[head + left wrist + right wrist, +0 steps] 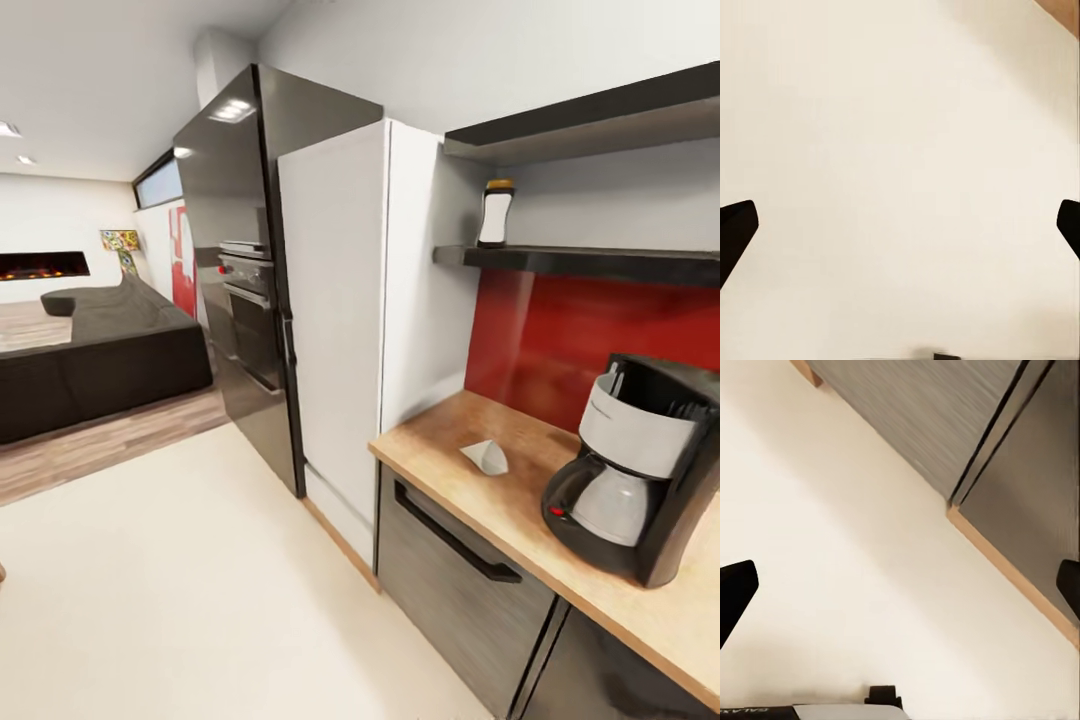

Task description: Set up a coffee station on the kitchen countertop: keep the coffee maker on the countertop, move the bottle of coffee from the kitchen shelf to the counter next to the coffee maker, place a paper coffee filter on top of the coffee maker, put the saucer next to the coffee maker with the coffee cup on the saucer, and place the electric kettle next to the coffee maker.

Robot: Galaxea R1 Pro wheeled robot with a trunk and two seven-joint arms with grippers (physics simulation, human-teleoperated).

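We face the kitchen countertop (470,470) from the side, both grippers spread wide and holding nothing.

On the light-wood top we see the coffee maker (635,465) standing upright near the red backsplash (560,340), its white carafe seated under the filter basket. The paper coffee filter (486,457) lies on its side on the counter, apart from the machine and nearer the tall white cabinet (345,320). Above, the bottle of coffee (495,213) stands upright on the kitchen shelf (590,262), close to its end by the cabinet. Our left gripper (900,232) hangs over pale floor (885,150), fingertips (736,229) far apart. Our right gripper (900,592) points at the floor beside the dark grey cabinet fronts (937,420), equally wide, with no object between its fingers.
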